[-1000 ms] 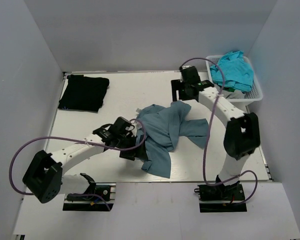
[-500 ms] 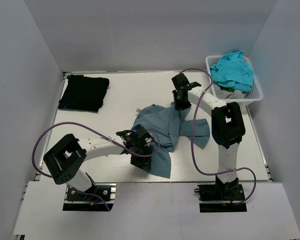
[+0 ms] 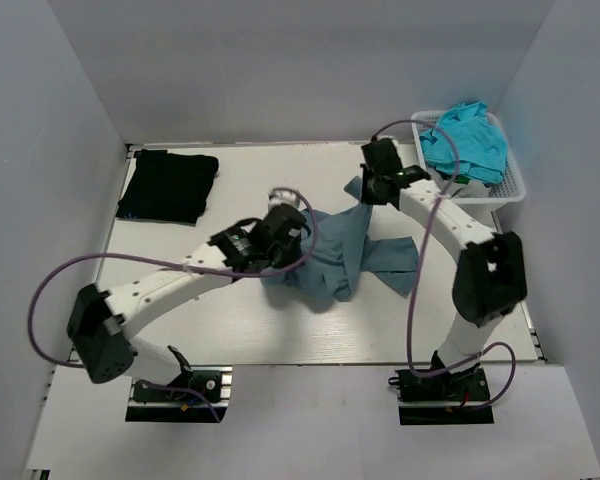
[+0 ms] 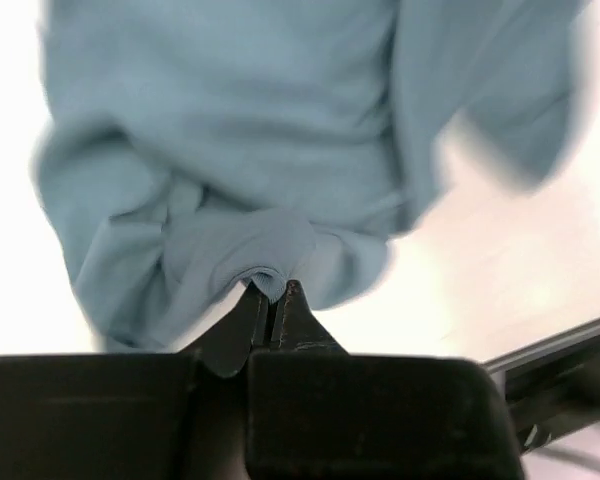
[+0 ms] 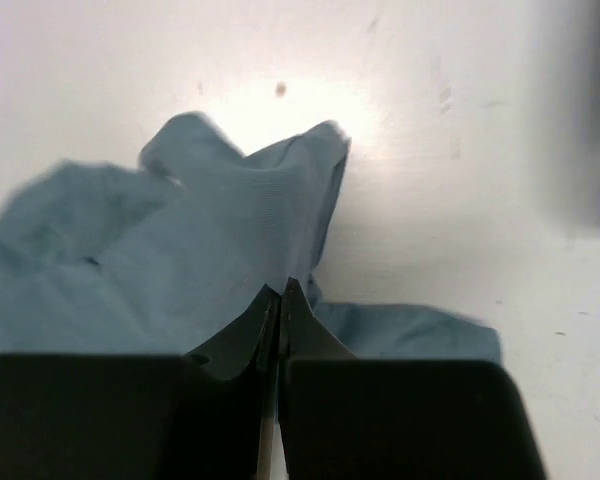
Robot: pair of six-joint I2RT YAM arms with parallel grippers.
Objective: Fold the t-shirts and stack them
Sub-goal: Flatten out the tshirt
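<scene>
Near the middle of the white table (image 3: 250, 180), the slate-blue t-shirt (image 3: 365, 250) lies crumpled, one part reaching toward the far right and another trailing toward the table's right edge. The left gripper (image 4: 276, 292) has its jaws pressed together on a small fold of this cloth at the shirt's left side; its wrist view shows the fabric bunched in loose folds just beyond the tips. The right gripper (image 5: 281, 292) likewise pinches the blue cloth between closed jaws at the shirt's far end, where a peaked corner rises just past the tips with bare table behind it. A black t-shirt (image 3: 168, 186) lies folded flat at the far left corner, well apart from the blue one. Turquoise t-shirts (image 3: 467, 140) are heaped in a white lattice basket (image 3: 500, 197) at the far right corner, near the right arm.
</scene>
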